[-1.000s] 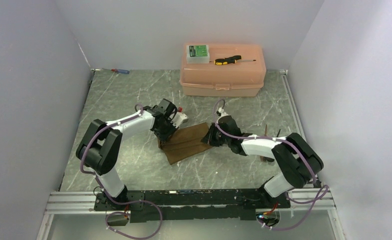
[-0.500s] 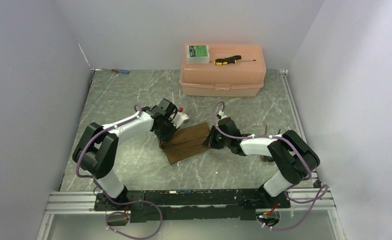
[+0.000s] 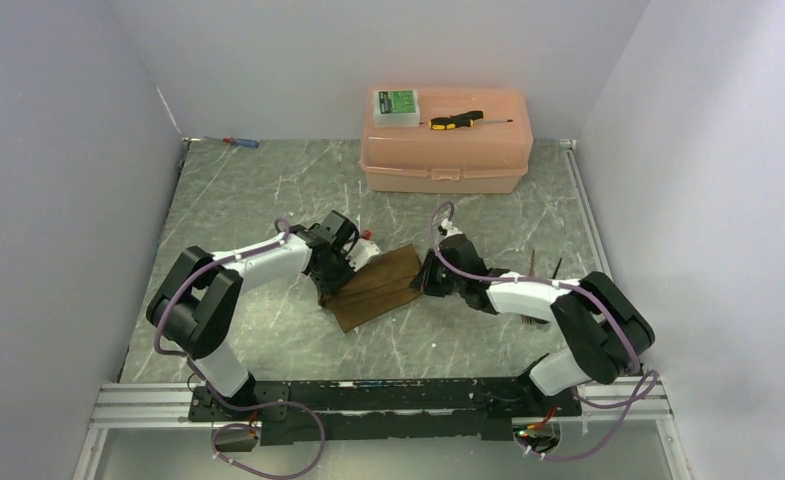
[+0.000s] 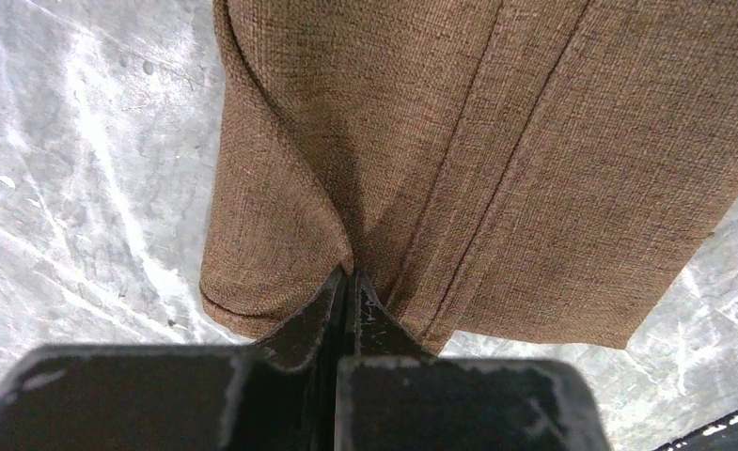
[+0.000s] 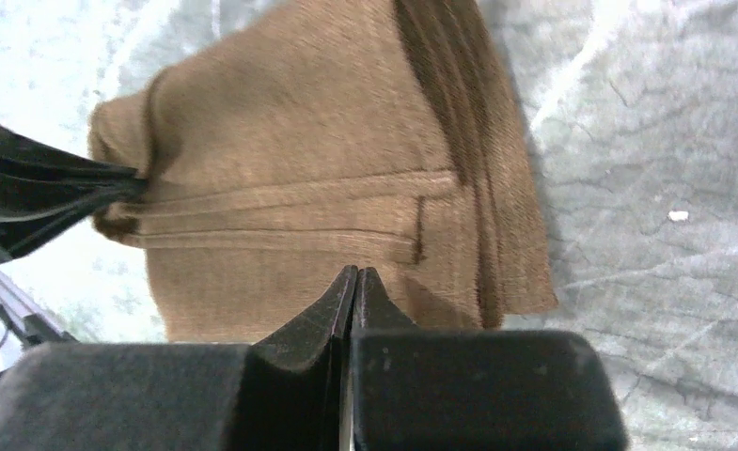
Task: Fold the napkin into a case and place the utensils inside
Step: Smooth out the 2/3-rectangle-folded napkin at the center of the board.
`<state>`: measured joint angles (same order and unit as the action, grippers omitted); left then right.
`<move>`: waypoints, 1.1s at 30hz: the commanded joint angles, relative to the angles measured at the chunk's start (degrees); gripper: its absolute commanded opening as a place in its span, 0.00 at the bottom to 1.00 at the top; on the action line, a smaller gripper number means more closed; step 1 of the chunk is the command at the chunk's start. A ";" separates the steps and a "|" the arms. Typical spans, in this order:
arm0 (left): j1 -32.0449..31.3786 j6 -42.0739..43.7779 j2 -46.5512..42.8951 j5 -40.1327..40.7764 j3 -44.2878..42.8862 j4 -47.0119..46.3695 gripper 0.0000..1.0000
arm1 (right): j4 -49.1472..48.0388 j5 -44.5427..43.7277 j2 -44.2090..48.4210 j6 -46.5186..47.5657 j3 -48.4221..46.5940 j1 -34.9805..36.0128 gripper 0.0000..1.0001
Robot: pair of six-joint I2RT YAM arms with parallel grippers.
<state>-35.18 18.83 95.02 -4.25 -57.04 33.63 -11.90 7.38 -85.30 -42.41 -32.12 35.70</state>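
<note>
Napkin (image 3: 376,286) lies partly folded mid-table (image 3: 268,200), between both arms. The left fingers (image 4: 318,315) pinch one end and the right fingers (image 5: 384,315) are shut just above the napkin near its other end.

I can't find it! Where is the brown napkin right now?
Top view: the napkin lies mid-table, nearer than the pink box, the left pincer pinching one end and the right pincer just over the other.
</note>
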 commanded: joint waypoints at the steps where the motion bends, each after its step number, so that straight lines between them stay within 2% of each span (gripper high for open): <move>1: -0.66 2.17 -1.38 1.67 2.29 -1.57 0.03 | 2.02 -0.51 3.96 1.98 -5.74 -0.56 0.06; 6: -0.77 2.48 -1.12 3.26 3.22 -2.07 0.03 | 1.92 2.10 -0.37 3.59 -14.02 -3.58 0.23; 9: -0.77 2.73 -1.88 3.10 3.59 -2.16 0.03 | 0.70 3.71 -5.97 3.99 -19.73 -4.51 0.27; 14: -0.77 3.75 -2.75 3.33 3.73 -1.69 0.03 | -2.79 8.43 -15.84 1.48 -27.95 -4.42 0.28; 20: -0.77 4.85 -2.32 4.16 2.82 -1.23 0.03 | -12.11 12.60 -20.85 -3.49 -26.91 -3.67 0.28; 26: -0.77 4.67 -0.38 4.16 2.04 -1.35 0.03 | -15.28 13.37 -22.74 -2.35 -26.06 -0.74 0.33; 33: -0.79 5.36 1.02 6.72 0.41 -1.50 0.03 | -23.20 12.61 -25.87 -3.07 -19.10 -1.88 0.34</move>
<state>-36.21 22.83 94.37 -0.99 -55.57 31.83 -27.35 19.29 -108.75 -44.71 -54.81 34.83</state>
